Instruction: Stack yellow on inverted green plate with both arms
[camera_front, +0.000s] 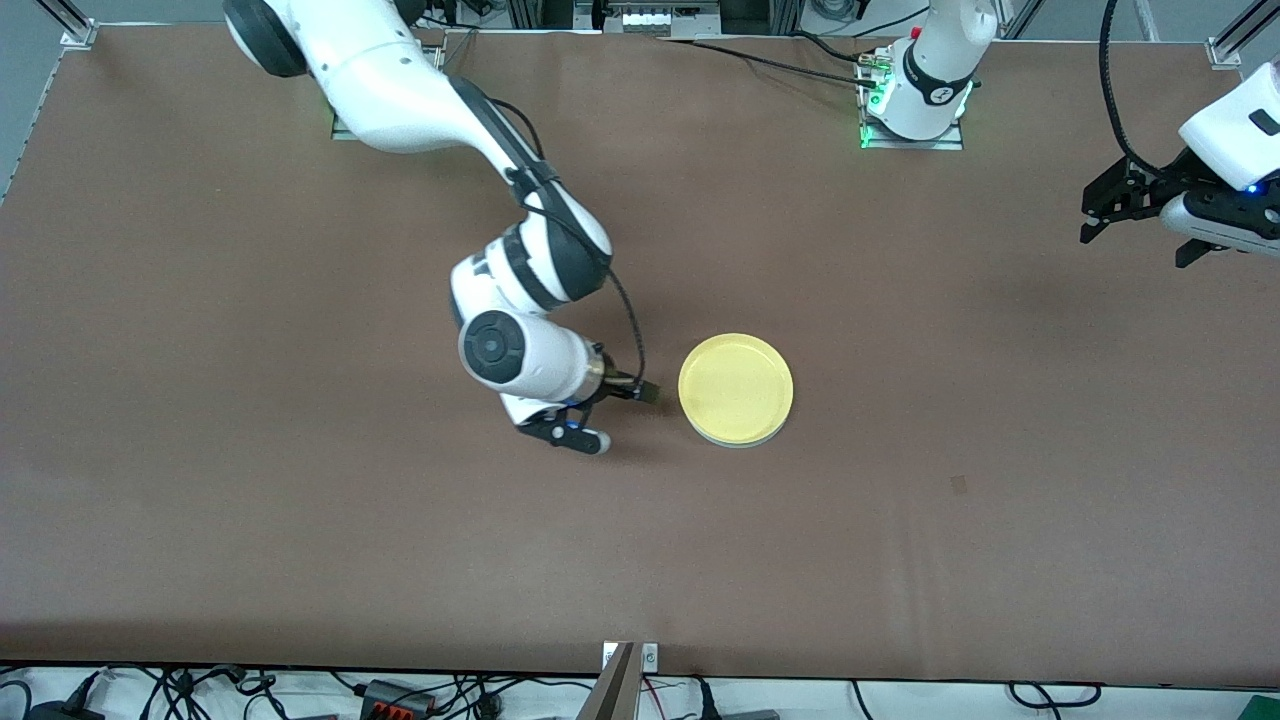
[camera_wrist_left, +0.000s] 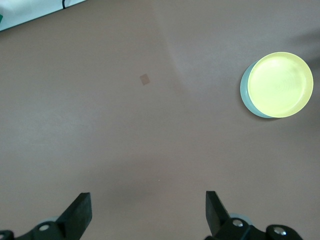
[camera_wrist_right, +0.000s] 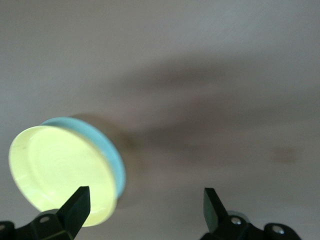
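Observation:
The yellow plate (camera_front: 735, 388) lies on top of the green plate (camera_front: 742, 443) in the middle of the brown table; only a thin pale rim of the green one shows under it. My right gripper (camera_front: 565, 432) hovers low beside the stack, toward the right arm's end of the table, open with nothing between its fingers. In the right wrist view the yellow plate (camera_wrist_right: 55, 167) and the green rim (camera_wrist_right: 107, 142) sit just off one finger (camera_wrist_right: 80, 202) of the open right gripper (camera_wrist_right: 145, 200). My left gripper (camera_front: 1135, 235) waits open over the left arm's end of the table. Its wrist view shows the open left gripper (camera_wrist_left: 147, 210), with the yellow plate (camera_wrist_left: 280, 85) and green rim (camera_wrist_left: 244, 92) far off.
A small dark patch (camera_front: 958, 485) marks the table nearer the front camera than the stack, also in the left wrist view as a small square (camera_wrist_left: 145, 79). The left arm's base (camera_front: 915, 95) stands at the table's back edge. Cables (camera_front: 400, 695) lie below the front edge.

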